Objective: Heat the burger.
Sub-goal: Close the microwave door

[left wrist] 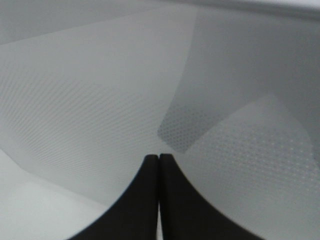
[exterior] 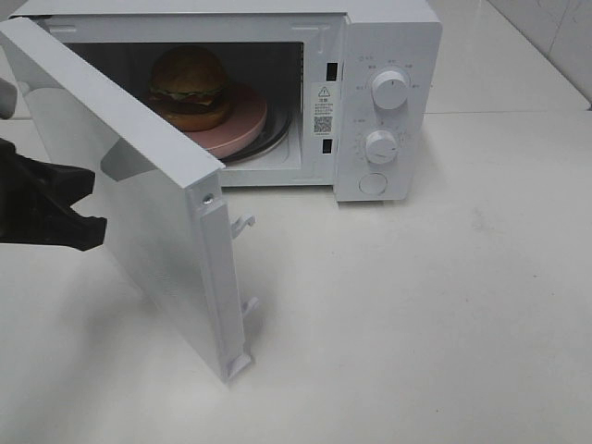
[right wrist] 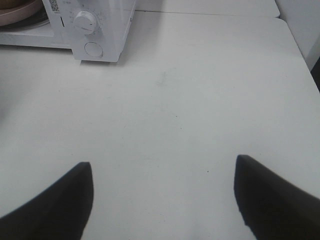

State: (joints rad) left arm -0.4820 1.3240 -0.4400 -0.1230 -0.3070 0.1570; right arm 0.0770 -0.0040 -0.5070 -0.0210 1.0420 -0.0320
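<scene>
Exterior high — round burger (exterior: pixel 190 88), L end effector (left wrist: pixel 158 157) clenched, R end effector (right wrist: pixel 163 161) released

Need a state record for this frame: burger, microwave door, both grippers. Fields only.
burger: golden-brown bun burger with green lettuce, on round pink plate
location: inside white microwave
door: white door, wide open
left gripper: jaws shut, by door's outer face
right gripper: jaws open, empty, above white table
</scene>
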